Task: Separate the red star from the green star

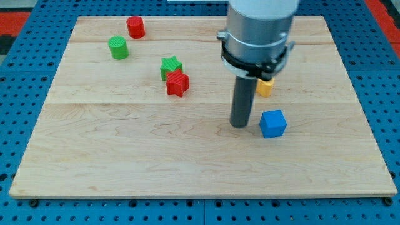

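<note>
The wooden desk (125, 156) lies on a blue pegboard (19, 94). The arm carries no hand at all, only a dark rod, and my tip (240, 125) rests on the wood just to the left of the blue cube (273, 123), close beside it; whether they touch I cannot tell. A yellow block (265, 87) sits farther back, partly hidden behind the rod. The red star (177, 82) and the green star (170, 65) are well to the left of the tip, pressed against each other, the green one on the far side and slightly left. Farther left and back stand a green cylinder (118, 47) and a red cylinder (135, 27), near one another but apart.
</note>
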